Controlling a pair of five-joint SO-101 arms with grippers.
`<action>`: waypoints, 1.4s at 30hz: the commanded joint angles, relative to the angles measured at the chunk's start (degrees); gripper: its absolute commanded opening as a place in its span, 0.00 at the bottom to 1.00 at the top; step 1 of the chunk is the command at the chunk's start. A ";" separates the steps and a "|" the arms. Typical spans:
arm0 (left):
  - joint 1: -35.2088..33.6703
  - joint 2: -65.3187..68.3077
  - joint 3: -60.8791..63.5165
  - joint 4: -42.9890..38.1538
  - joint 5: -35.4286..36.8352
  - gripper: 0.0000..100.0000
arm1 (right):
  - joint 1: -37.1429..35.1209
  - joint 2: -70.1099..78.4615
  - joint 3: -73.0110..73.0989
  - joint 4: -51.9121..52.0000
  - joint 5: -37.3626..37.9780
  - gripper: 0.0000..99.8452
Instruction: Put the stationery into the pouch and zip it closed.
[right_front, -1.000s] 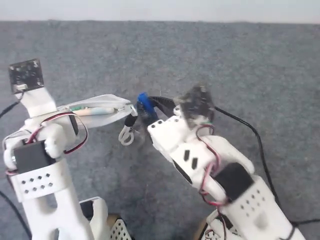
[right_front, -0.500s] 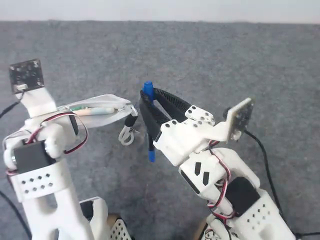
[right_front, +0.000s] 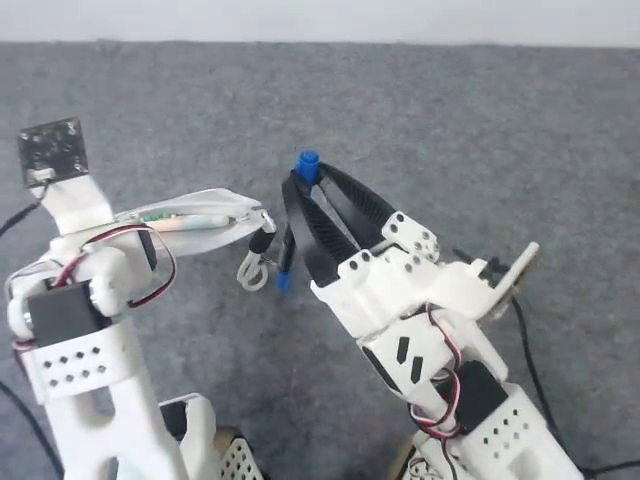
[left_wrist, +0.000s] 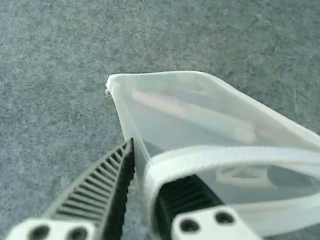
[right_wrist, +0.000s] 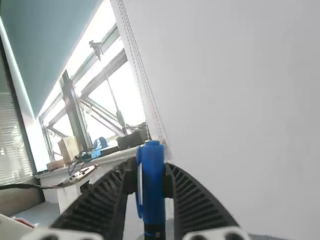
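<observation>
A translucent white pouch (right_front: 205, 222) hangs above the grey carpet, mouth toward the right arm, with pale stationery (right_front: 190, 220) lying inside it. My left gripper (left_wrist: 142, 165) is shut on the pouch's (left_wrist: 210, 125) zip edge. The black zip pull with a white loop (right_front: 254, 268) dangles at the mouth. My right gripper (right_front: 306, 182) is shut on a blue pen (right_front: 293, 232). The pen stands nearly upright just right of the pouch mouth, cap end up and lower end near the loop. In the right wrist view the pen (right_wrist: 150, 190) sits between the black fingers (right_wrist: 112, 195).
Grey carpet (right_front: 480, 130) covers the table on all sides, with a pale wall along the far edge. A black cable (right_front: 530, 340) runs along the right arm. The left arm's camera board (right_front: 52, 148) sticks up at the far left.
The right arm has turned its wrist and drawn back from the pouch mouth, swinging the blue pen up to near vertical. The left arm and pouch have kept still.
</observation>
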 joint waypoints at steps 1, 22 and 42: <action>0.53 0.09 -0.92 -0.09 0.70 0.01 | 0.22 -0.92 1.49 -8.84 -1.05 0.01; 0.44 0.09 -0.92 0.00 0.70 0.01 | -6.46 25.36 -1.76 -40.48 2.37 0.01; 0.26 0.09 -0.92 0.18 0.62 0.01 | -9.27 50.77 -3.52 -58.59 7.65 0.01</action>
